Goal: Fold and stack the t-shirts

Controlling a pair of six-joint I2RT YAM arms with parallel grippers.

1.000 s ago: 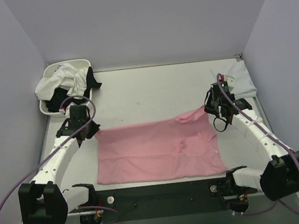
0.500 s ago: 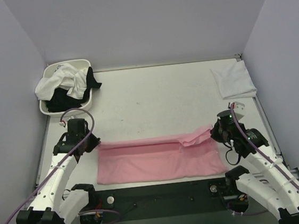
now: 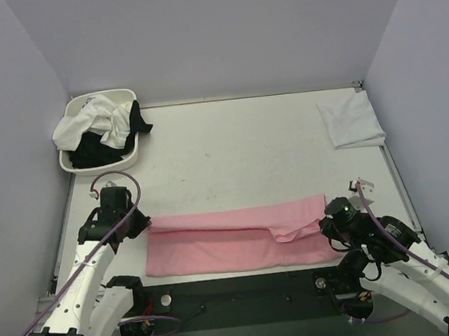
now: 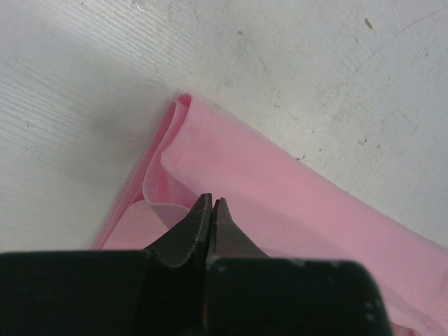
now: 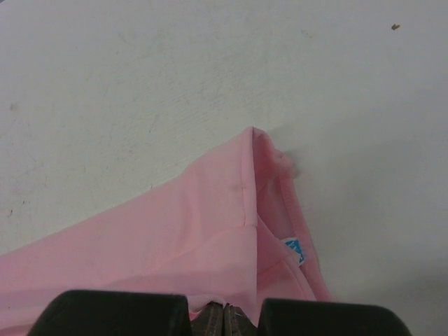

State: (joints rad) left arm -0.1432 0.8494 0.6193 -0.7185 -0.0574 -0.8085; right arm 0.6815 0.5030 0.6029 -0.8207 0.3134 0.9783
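Pinching opposite ends of the folded pink t-shirt (image 3: 232, 238), left tool (image 3: 140, 222) and right tool (image 3: 327, 225) are each clamped on its cloth.

The pink t-shirt (image 3: 236, 235) is plain, with a tiny blue tag (image 5: 294, 249) inside. The folded cloth in the far right corner (image 3: 350, 120) is white, and the white basin (image 3: 116, 93) holds a white shirt (image 3: 91, 122) and a black shirt (image 3: 93, 155). The table (image 3: 230, 147) is pale grey with little dark specks.
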